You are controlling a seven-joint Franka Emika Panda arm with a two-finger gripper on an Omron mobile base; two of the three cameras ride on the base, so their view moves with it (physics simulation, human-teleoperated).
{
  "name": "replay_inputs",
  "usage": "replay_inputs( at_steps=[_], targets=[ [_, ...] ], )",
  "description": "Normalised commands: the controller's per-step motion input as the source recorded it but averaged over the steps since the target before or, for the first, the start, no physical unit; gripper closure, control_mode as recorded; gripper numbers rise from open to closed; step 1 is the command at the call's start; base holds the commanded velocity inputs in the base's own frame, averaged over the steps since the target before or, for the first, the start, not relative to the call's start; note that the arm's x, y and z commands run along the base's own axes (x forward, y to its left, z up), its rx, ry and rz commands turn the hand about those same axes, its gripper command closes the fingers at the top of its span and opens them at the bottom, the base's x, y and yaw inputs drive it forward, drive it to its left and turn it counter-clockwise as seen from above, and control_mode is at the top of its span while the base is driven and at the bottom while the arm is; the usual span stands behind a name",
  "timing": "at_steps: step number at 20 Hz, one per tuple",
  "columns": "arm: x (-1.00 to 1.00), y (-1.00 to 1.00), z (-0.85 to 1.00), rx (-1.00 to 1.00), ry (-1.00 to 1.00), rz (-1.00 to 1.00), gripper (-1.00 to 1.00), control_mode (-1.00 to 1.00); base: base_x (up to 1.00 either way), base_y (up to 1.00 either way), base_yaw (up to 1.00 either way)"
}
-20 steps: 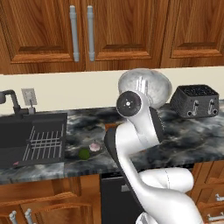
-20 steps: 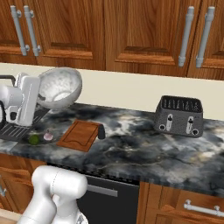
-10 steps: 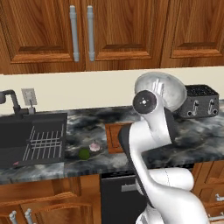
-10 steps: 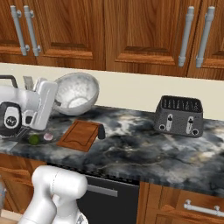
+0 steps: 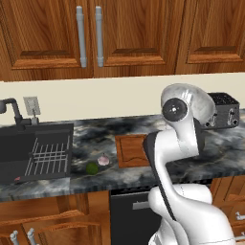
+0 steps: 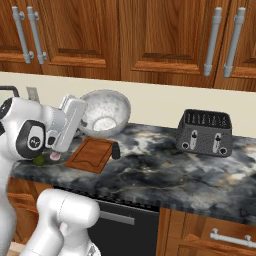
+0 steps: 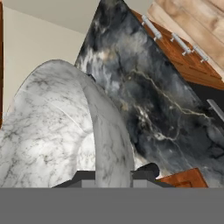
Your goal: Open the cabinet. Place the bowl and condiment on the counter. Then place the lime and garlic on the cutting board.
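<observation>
Gripper (image 7: 113, 177) clamps the rim of the bowl (image 6: 104, 113), one finger inside, one outside, bowl tipped on its side above the counter (image 6: 165, 175). Cutting board (image 6: 91, 153) just below the hand, condiment (image 6: 116, 150) at its edge. Lime (image 5: 92, 168) and garlic (image 5: 103, 159) lie beside the board.

Pale marbled bowl (image 6: 104, 117) tilted above counter (image 6: 165, 172) — cabinet (image 5: 91, 36) shut

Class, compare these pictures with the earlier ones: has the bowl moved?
Yes. In the right base view the bowl, gripped by the claw, has travelled rightward and lower, toward the toaster.
</observation>
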Motion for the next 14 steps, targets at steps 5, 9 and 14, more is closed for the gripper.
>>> replay_inputs(
  at_steps=[5,9,14],
  targets=[
    [0.17,-0.42,-0.24,0.06,0.0,-0.07,1.0,-1.0,0.0,0.0,0.0],
    [0.23,-0.39,-0.29,0.04,0.0,-0.08,1.0,-1.0,0.0,0.0,0.0],
    [0.23,-0.39,-0.29,0.03,0.0,-0.08,1.0,-1.0,0.0,0.0,0.0]
  ],
)
